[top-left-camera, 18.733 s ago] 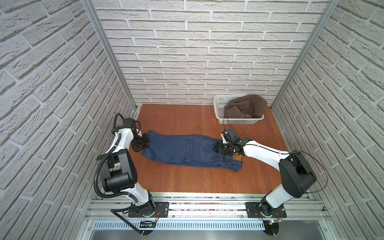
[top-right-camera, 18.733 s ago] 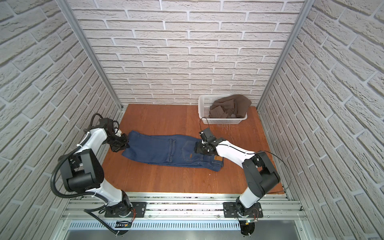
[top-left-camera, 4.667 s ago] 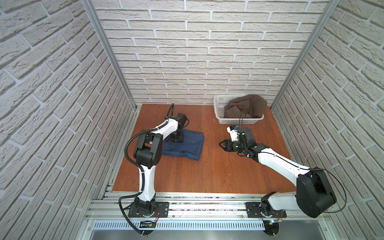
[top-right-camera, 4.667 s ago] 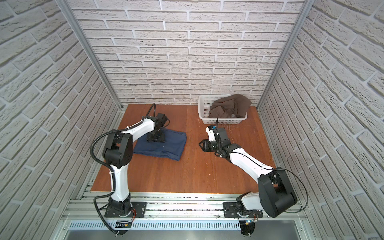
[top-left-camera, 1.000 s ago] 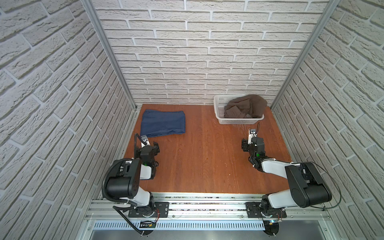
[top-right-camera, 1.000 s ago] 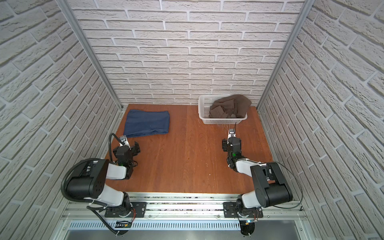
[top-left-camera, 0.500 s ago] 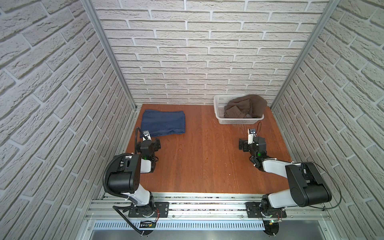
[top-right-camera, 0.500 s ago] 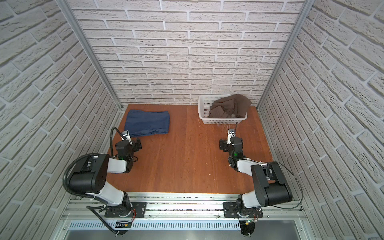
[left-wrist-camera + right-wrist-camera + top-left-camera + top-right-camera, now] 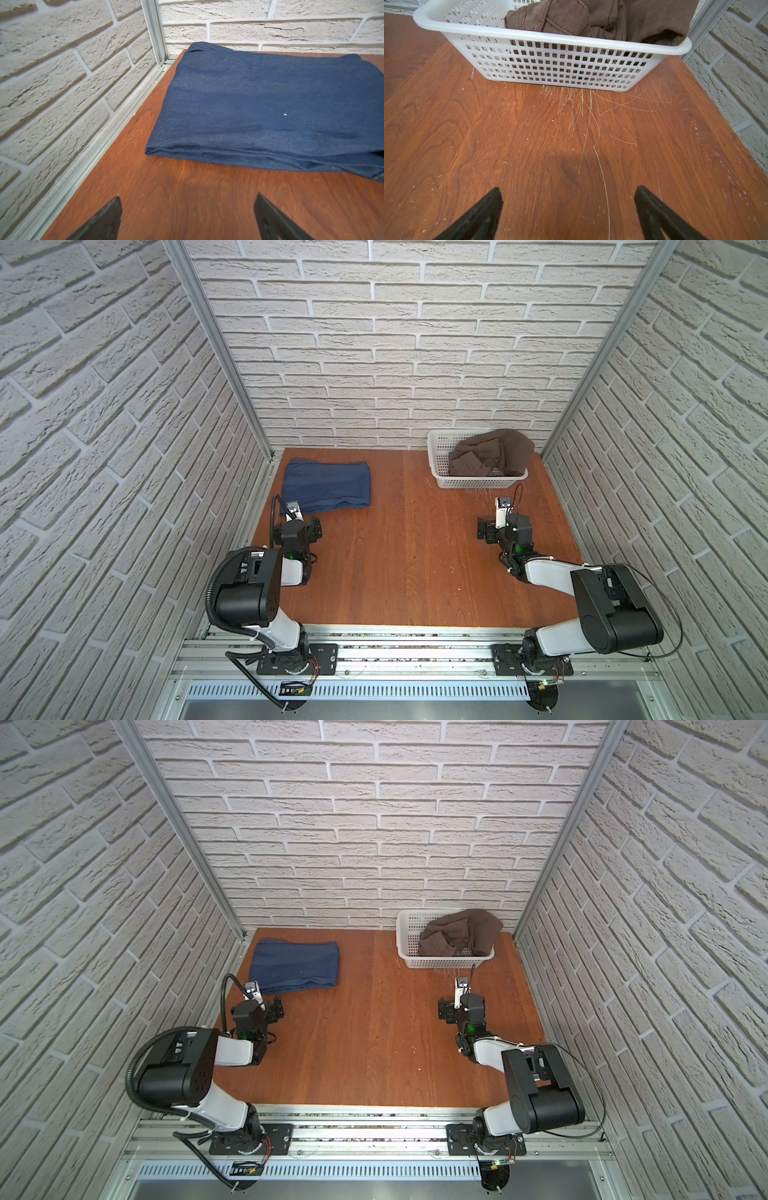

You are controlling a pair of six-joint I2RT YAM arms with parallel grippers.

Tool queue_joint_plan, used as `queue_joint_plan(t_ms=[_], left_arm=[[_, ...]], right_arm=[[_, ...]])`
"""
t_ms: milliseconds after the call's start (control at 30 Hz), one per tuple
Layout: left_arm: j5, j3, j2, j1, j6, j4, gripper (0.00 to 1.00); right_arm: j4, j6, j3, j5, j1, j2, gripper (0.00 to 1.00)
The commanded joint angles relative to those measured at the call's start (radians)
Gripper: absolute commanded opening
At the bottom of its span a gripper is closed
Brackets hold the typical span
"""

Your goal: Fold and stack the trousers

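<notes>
The trousers (image 9: 326, 486) are seen as dark blue denim jeans, folded into a compact, roughly rectangular bundle. They are laid flat on the wooden tabletop (image 9: 407, 572) in its far left corner, just beside the brick wall (image 9: 232, 472). In both top views a smooth, plain upper face is shown (image 9: 296, 966). In the left wrist view, stacked layers are visible along the near edge (image 9: 270, 104), with a trace of tan stitching at one end.
</notes>
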State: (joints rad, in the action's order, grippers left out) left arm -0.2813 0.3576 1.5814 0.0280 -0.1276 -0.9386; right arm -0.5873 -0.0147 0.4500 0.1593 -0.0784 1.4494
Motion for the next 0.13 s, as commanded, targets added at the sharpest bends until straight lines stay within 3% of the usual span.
queue_joint_plan(t_ms=[0,100], left_arm=[[0.005,0.006,-0.005,0.006,-0.001,-0.031,0.98],[0.006,0.005,-0.006,0.005,-0.001,-0.032,0.98]], right_arm=[[-0.035,0.002,0.004,-0.006,0.003,-0.014,1.0],[-0.035,0.002,0.004,-0.006,0.003,-0.013,1.0]])
